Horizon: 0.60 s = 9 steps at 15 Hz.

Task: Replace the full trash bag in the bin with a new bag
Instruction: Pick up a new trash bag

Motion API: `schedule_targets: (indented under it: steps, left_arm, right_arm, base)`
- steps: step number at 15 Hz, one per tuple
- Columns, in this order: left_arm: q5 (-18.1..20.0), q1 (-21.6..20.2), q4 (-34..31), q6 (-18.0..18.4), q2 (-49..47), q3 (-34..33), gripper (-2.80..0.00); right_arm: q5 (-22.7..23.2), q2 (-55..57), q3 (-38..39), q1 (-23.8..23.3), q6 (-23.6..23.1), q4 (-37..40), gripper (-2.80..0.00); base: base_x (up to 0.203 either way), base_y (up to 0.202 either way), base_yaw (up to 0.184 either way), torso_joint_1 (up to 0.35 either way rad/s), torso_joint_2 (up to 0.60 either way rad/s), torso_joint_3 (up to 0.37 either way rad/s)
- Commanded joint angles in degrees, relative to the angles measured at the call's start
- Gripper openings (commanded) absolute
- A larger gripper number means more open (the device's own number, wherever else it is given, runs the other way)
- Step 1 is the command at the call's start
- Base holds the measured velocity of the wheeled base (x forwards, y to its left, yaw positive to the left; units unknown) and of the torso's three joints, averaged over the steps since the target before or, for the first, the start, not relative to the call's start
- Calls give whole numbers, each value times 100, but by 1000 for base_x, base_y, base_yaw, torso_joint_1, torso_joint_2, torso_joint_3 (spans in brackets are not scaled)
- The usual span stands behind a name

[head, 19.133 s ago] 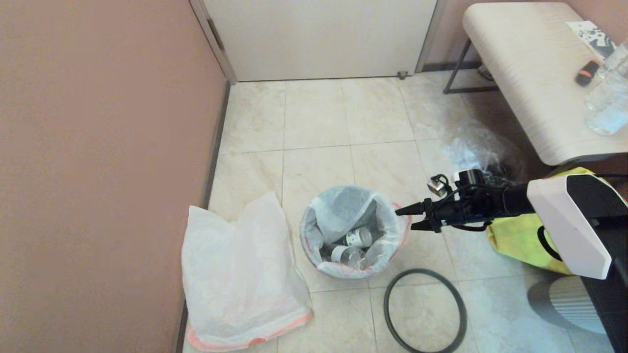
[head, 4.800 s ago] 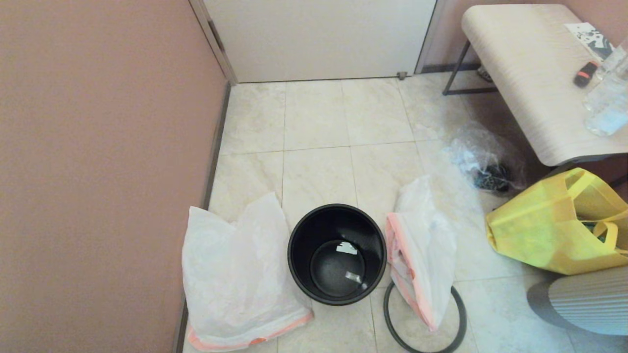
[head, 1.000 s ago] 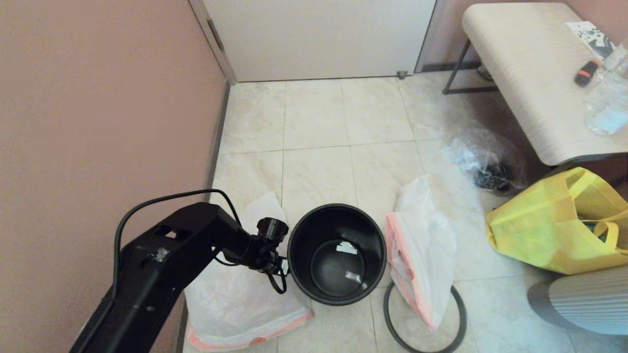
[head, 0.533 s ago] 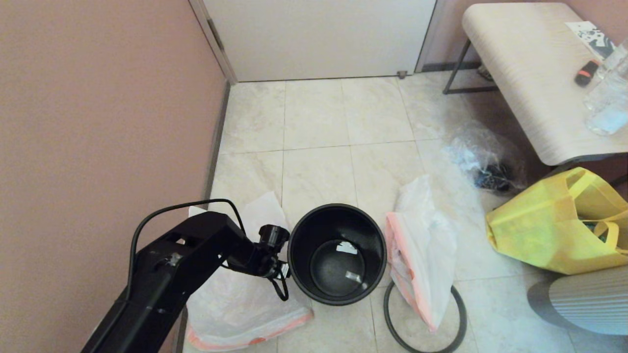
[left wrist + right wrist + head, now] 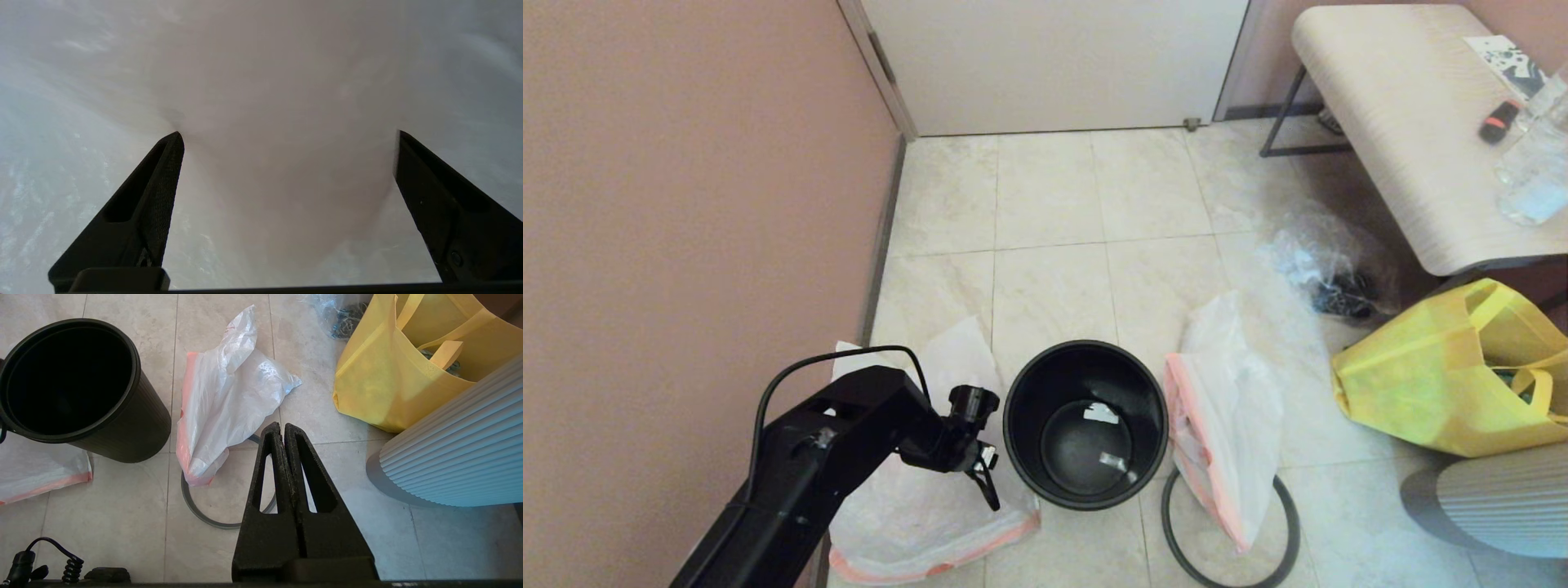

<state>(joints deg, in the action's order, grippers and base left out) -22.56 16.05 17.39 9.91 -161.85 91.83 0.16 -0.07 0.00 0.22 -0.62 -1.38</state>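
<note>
The black bin (image 5: pixel 1018 390) stands bagless on the tile floor, with a few scraps at its bottom. Left of it the flat new white bag (image 5: pixel 907 514) with an orange hem lies on the floor. My left gripper (image 5: pixel 987 488) points down at that bag, open; in the left wrist view its fingers (image 5: pixel 163 183) are spread wide right over the white bag film (image 5: pixel 286 81). The full bag (image 5: pixel 1229 408) lies right of the bin, partly over the dark grey hoop (image 5: pixel 1289 523). My right gripper (image 5: pixel 282 426) is shut on nothing, above the floor near the hoop (image 5: pixel 204 516).
The pink wall (image 5: pixel 686 245) runs close along the left of the new bag. A yellow shopping bag (image 5: pixel 1437 392), a clear plastic bag (image 5: pixel 1327 273) and a bench (image 5: pixel 1405 122) are at the right. A white ribbed object (image 5: pixel 1494 506) stands at the near right.
The full bag came out of the bin and now lies to its right, and the right arm left the head view. Over the last second my left arm dropped closer to the new bag.
</note>
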Motion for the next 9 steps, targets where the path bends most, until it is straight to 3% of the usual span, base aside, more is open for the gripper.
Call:
schedule_targets:
  steps: [1, 9]
  left_arm:
    - [-20, -23, 18, 11, -49, -49, -280]
    - [-20, -41, -43, -4, -43, -103, -280]
  right_arm:
    - [2, 7, 61, 4, 1, -3, -280]
    - [1, 7, 62, 4, 0, -3, -280]
  base:
    - [0, 0, 0, 0, 0, 0]
    - [0, 0, 0, 0, 0, 0]
